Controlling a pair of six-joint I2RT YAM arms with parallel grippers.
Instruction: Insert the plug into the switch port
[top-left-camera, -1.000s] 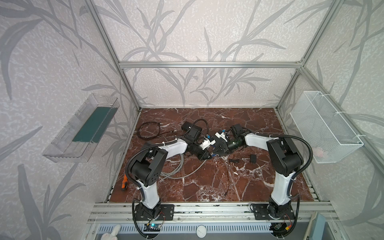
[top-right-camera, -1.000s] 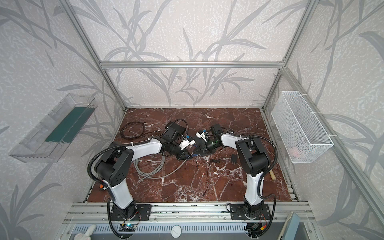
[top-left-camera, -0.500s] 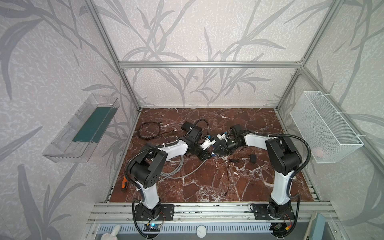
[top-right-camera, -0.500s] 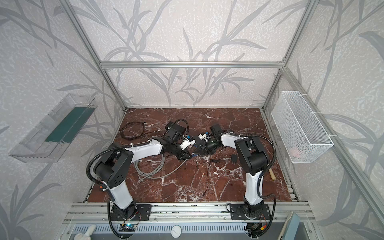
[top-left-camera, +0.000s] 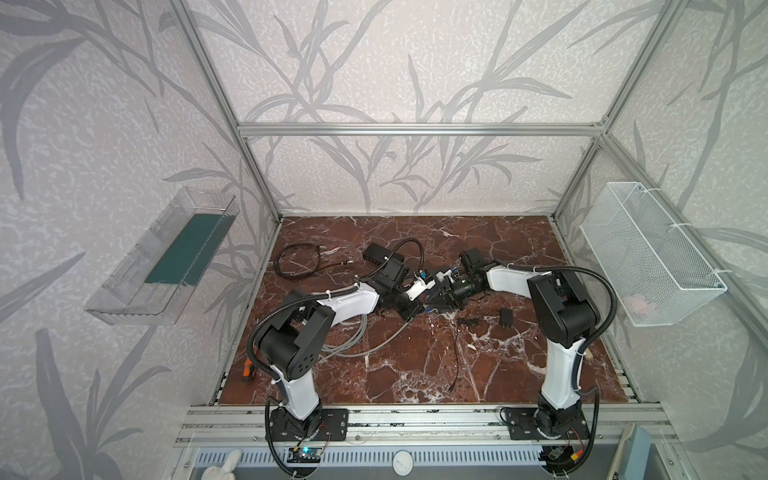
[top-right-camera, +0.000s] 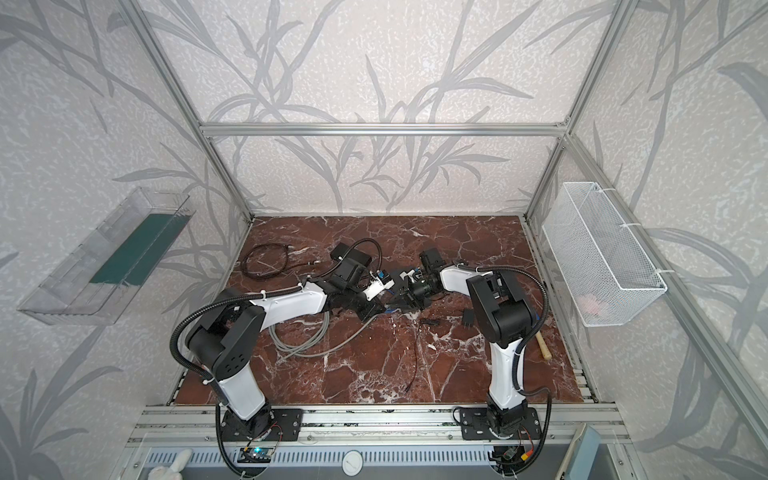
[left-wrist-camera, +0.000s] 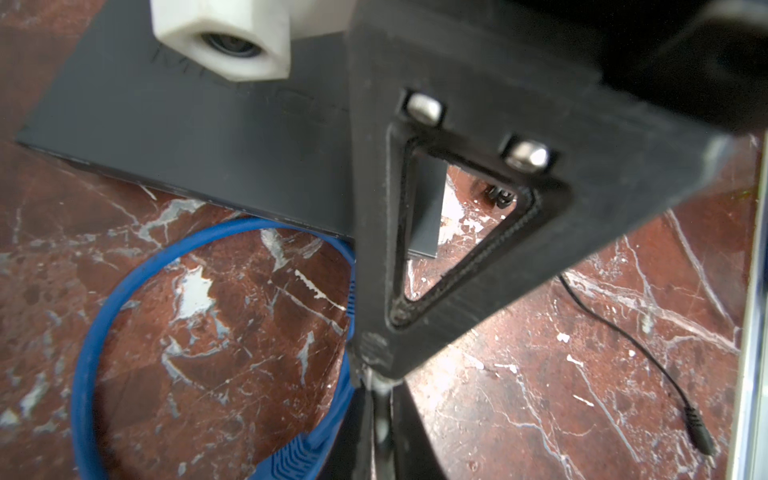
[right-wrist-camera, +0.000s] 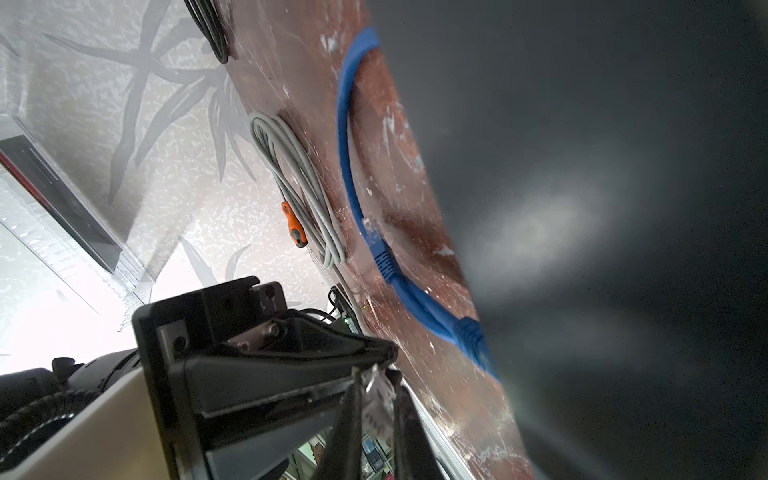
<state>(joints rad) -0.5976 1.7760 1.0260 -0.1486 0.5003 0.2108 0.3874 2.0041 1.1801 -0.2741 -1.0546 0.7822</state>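
Red-brown marble forms the desk (top-left-camera: 415, 374) inside a metal-framed enclosure with leaf-patterned walls. Both arms reach in and meet near its middle, tip to tip.

Right hand (right-wrist-camera: 375, 376): closed on the plug (right-wrist-camera: 377, 405). The plug sits between the two fingers with its long axis running along them. It is a small, clear moulded connector. Its contacts and latch are too blurred to read, and the cable it ends cannot be traced.

Left hand (left-wrist-camera: 379, 399): nearly closed, with its tips right at the right hand's tips. Whether it pinches anything cannot be told.

Switch (left-wrist-camera: 187, 137): a flat, dark grey box on the desk with lettering on its top face, just beside the right hand. In the right wrist view a dark blurred surface fills the side next to the fingers and is judged to be the switch body. No port opening shows in any view.

Judgement: the right hand is nearer and carries the plug. Insertion turns on squaring the plug's long axis to the port face, then pushing along that axis.

A blue cable (left-wrist-camera: 89, 332) loops on the desk just beyond the left fingertips. A grey cable (right-wrist-camera: 322, 216) lies farther off.
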